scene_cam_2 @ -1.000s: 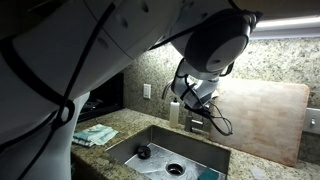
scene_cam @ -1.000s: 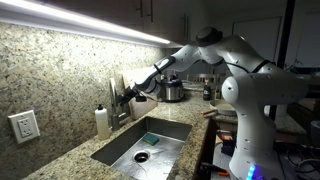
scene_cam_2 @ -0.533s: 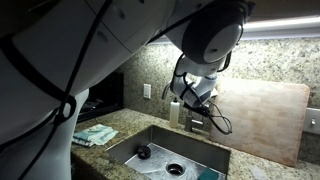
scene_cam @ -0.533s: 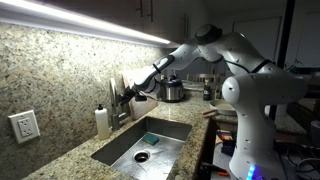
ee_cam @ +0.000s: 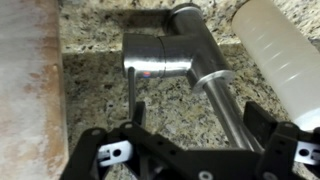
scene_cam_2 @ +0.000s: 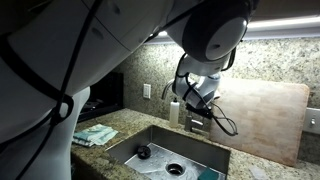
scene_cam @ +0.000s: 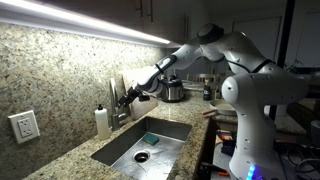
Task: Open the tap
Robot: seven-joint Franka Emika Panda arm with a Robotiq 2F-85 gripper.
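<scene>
- Tap (ee_cam: 165,55) stands at the back edge of the granite worktop (ee_cam: 95,100), behind the sink (scene_cam: 165,135).
- White soap bottle (ee_cam: 285,55) is just beside the tap; a wooden board (ee_cam: 25,90) is on its other side.
- Gripper (ee_cam: 188,148) hangs over the tap with its jaws spread wide.
- Fingers (ee_cam: 105,155) flank the spout; contact not clear.

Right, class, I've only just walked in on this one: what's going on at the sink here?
A robot arm is stretched across the sink towards the tap. Its gripper is at the tap with the jaws open. In the wrist view the tap's spout runs between them, and nothing is clamped yet. A white soap bottle stands next to the tap. No running water is visible.
</scene>
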